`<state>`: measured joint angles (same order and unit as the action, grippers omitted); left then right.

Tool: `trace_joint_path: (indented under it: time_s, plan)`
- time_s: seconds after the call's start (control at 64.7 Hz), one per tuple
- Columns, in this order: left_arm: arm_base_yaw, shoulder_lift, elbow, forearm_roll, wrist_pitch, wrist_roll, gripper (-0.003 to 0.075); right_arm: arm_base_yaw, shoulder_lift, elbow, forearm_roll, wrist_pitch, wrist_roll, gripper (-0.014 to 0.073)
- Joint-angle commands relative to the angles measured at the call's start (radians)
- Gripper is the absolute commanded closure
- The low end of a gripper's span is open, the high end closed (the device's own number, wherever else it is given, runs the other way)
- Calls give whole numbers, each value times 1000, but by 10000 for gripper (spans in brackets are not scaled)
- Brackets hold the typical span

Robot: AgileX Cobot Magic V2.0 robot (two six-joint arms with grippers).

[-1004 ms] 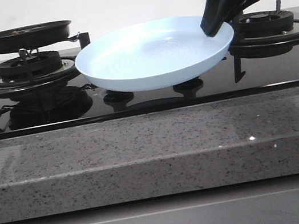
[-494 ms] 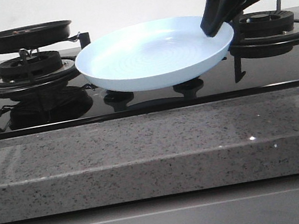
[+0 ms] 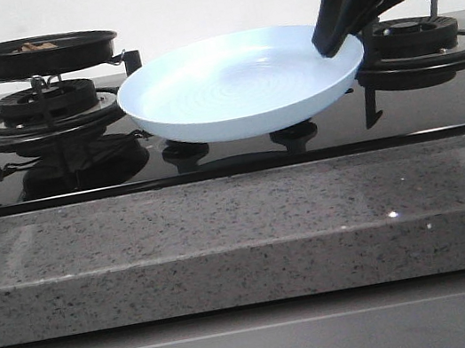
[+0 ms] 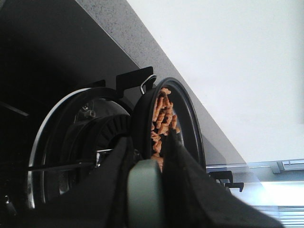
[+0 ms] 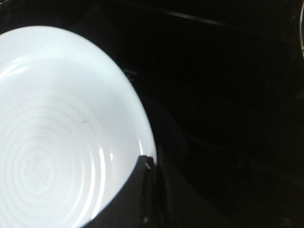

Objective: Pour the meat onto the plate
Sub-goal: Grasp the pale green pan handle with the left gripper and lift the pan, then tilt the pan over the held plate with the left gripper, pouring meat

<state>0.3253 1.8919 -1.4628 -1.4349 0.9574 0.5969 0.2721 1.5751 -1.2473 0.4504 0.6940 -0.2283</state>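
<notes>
The plate (image 3: 239,83) is pale blue and empty, and sits over the middle of the stove. My right gripper (image 3: 331,44) is shut on its right rim; the right wrist view shows the plate (image 5: 57,133) with my right gripper (image 5: 151,164) pinching the rim. The black frying pan (image 3: 45,54) hangs just above the left burner. The meat (image 3: 34,46) shows as reddish-brown bits inside it. My left gripper (image 4: 147,152) is shut on the pan's grey-green handle (image 4: 145,194). The left wrist view also shows the meat (image 4: 161,123) heaped in the pan (image 4: 187,118).
The left burner and its grate (image 3: 44,103) lie under the pan. The right burner (image 3: 416,38) lies behind my right arm. Two stove knobs (image 3: 184,153) sit under the plate. A speckled granite counter edge (image 3: 243,235) runs along the front.
The pan has risen a little off the left burner grate and shifted slightly right, so the meat now shows. The plate and right arm have not moved.
</notes>
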Motion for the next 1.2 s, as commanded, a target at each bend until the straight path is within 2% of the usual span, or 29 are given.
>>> trace_joint_path:
  time_s: [0.0,0.51,0.772,0.973,1.19]
  plan:
    - [-3,-57,-33,-66,41,2,723,0,-38,-26,29,-43,-7,713]
    - [-3,-267,-24,-70,67,37,741,0,-38,-26,29,-43,-7,713]
    - [-27,-467,152,-70,22,126,741,0,-38,-26,29,-43,-7,713]
    - [-108,-598,288,-70,-36,194,741,0,-38,-26,30,-43,-7,713]
    - [-257,-639,313,-29,-104,250,741,0,-38,-26,30,-43,-7,713]
